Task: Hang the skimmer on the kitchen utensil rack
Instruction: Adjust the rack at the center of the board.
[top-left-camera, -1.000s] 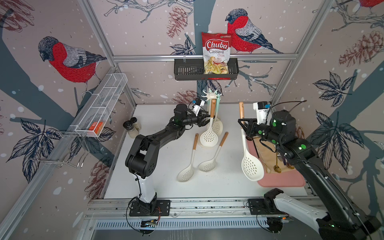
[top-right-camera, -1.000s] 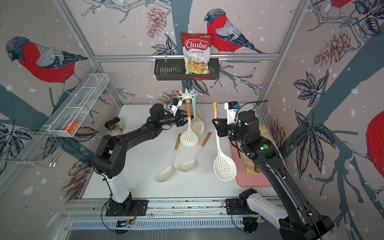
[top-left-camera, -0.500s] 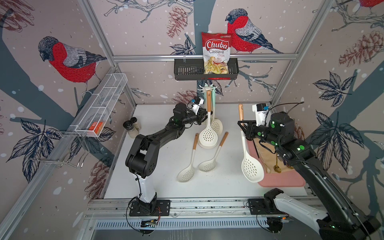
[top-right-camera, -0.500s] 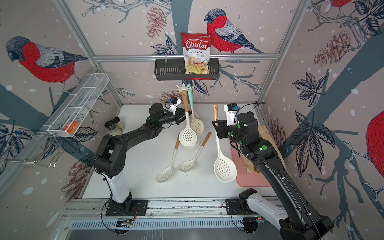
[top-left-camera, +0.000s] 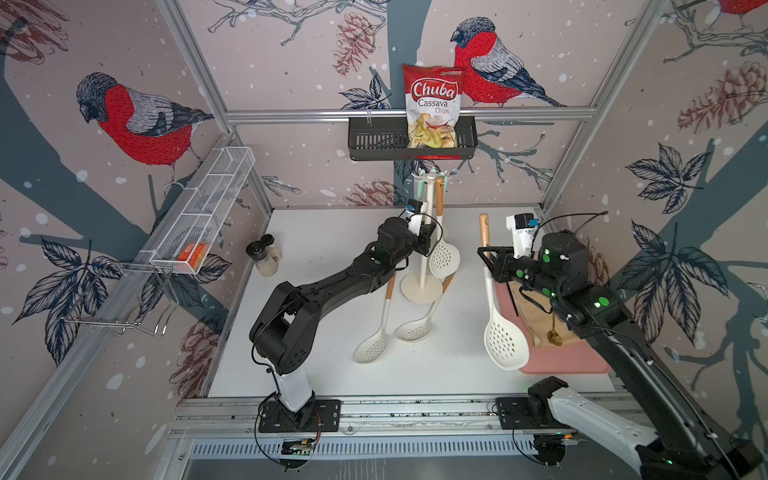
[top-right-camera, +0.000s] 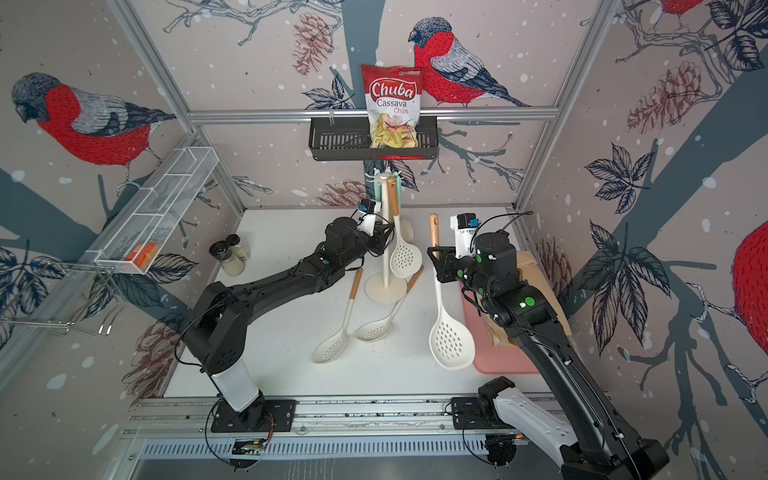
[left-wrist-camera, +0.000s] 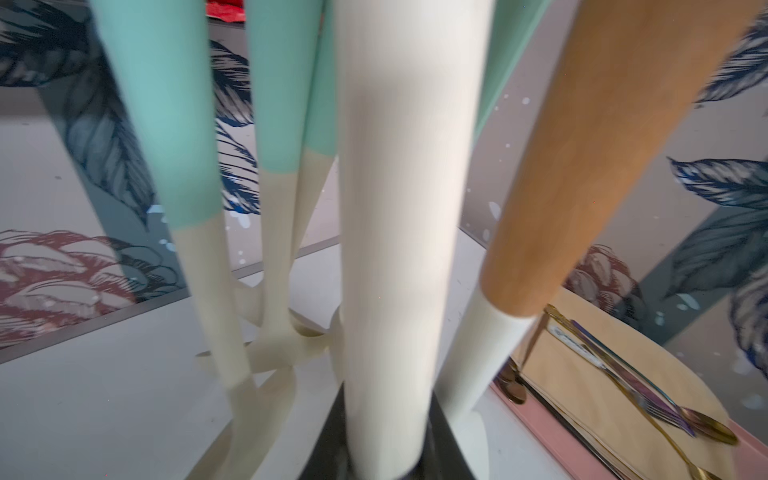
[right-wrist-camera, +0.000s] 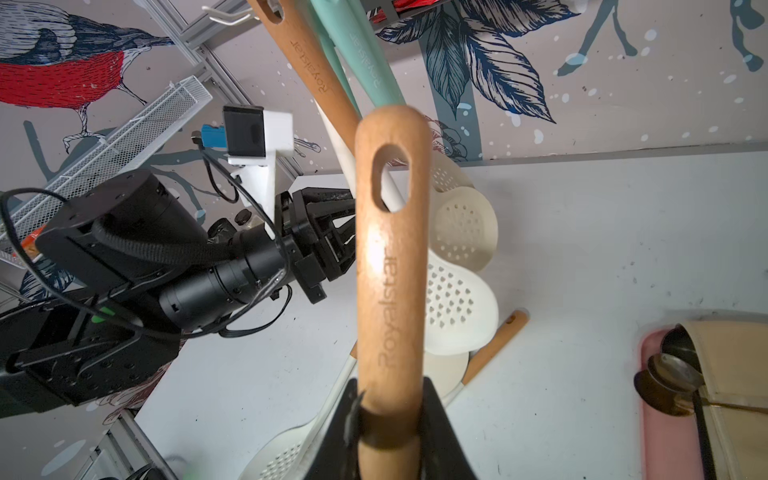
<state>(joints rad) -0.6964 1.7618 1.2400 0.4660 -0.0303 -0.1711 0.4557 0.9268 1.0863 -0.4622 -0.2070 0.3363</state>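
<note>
Currently | your right claw (top-left-camera: 487, 258) clamps the skimmer (top-left-camera: 505, 343) upright, well right of the kitchen utensil rack (top-left-camera: 421, 286) | left claw (top-left-camera: 429, 241) grips its pole | hanging not yet done; another skimmer (top-left-camera: 444, 259) already hangs there.

Hung skimmer (top-left-camera: 444, 257), mint handles (left-wrist-camera: 158, 104) crowd rack pole (top-left-camera: 423, 270) (table (top-left-camera: 463, 249) rightward free).

The kitchen utensil rack (top-left-camera: 417, 291) is showing cream-white, with mint-green handles (left-wrist-camera: 158, 104) hanging from it. The skimmer (top-left-camera: 505, 343) beside the tray (top-left-camera: 577, 365) is showing light-brown wood and a cream, hole-dotted head. The worktop (top-left-camera: 324, 257) is looking white, the tray pink, the wall basket (top-left-camera: 374, 143) black, and the chip bag (top-left-camera: 432, 95) red and white.
</note>
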